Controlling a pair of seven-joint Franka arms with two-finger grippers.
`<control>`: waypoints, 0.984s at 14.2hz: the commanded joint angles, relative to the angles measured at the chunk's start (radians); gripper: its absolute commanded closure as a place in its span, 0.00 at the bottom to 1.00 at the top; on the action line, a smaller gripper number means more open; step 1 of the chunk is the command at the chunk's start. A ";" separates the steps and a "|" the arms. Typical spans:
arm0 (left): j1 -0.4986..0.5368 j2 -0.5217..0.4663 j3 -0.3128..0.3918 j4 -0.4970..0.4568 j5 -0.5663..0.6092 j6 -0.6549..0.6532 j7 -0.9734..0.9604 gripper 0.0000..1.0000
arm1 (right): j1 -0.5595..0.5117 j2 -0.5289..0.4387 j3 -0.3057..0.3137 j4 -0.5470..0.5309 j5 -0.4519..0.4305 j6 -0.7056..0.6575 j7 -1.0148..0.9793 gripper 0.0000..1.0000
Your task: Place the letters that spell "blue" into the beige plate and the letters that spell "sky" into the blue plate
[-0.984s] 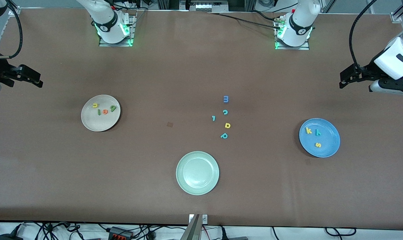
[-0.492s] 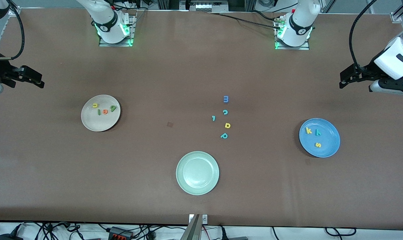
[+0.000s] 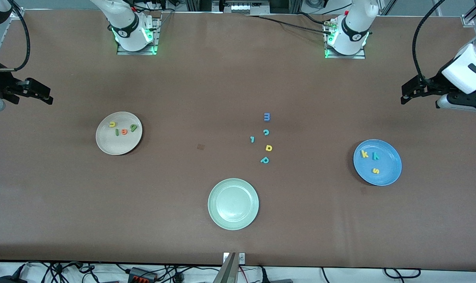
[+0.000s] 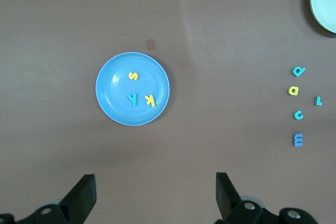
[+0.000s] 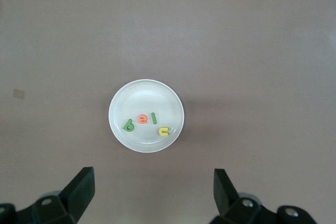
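The beige plate (image 3: 118, 146) holds the yellow u (image 3: 112, 124), green l (image 3: 117, 132), orange e (image 3: 124, 132) and green b (image 3: 133, 127). The right wrist view shows that plate (image 5: 147, 95) too. In the blue plate (image 3: 388, 165) lie the yellow k (image 3: 364, 154), teal y (image 3: 375, 156) and yellow s (image 3: 375, 171); the left wrist view also shows it (image 4: 113, 85). My right gripper (image 3: 49, 98) (image 5: 152, 192) hangs open and empty over bare table at the right arm's end. Open and empty as well, my left gripper (image 3: 406, 94) (image 4: 154, 195) hangs at the left arm's end.
A pale green plate (image 3: 233, 224) stands empty near the front edge. Loose letters lie mid-table: blue m (image 3: 266, 116), teal c (image 3: 266, 132), teal l (image 3: 252, 139), yellow d-shaped letter (image 3: 268, 147), teal p (image 3: 264, 160). A small dark patch (image 3: 200, 146) marks the cloth.
My right gripper has sunk very slightly. The left arm, the plates and the letters have not moved.
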 commanded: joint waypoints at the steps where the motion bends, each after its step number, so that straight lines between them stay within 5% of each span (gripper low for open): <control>1: 0.002 0.009 -0.004 0.027 -0.003 -0.022 0.013 0.00 | -0.005 -0.002 0.007 -0.004 -0.011 0.004 -0.014 0.00; 14: 0.002 0.009 -0.004 0.027 -0.003 -0.022 0.013 0.00 | -0.013 0.003 0.006 -0.001 -0.011 0.016 -0.014 0.00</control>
